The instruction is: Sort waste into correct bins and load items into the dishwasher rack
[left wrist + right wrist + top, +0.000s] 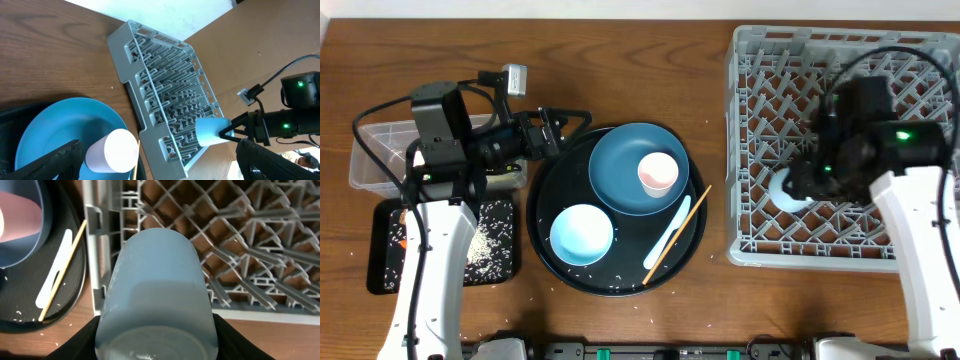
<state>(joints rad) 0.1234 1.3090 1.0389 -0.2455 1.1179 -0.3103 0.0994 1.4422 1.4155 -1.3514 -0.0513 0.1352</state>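
Light blue cup (157,290) — clamped in right pincer (156,344) (over the rack (102,245)).

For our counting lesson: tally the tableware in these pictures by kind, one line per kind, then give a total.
cups: 2, the pink cup and the light blue cup
plate: 1
bowl: 1
chopstick: 1
plastic utensil: 1
total: 6
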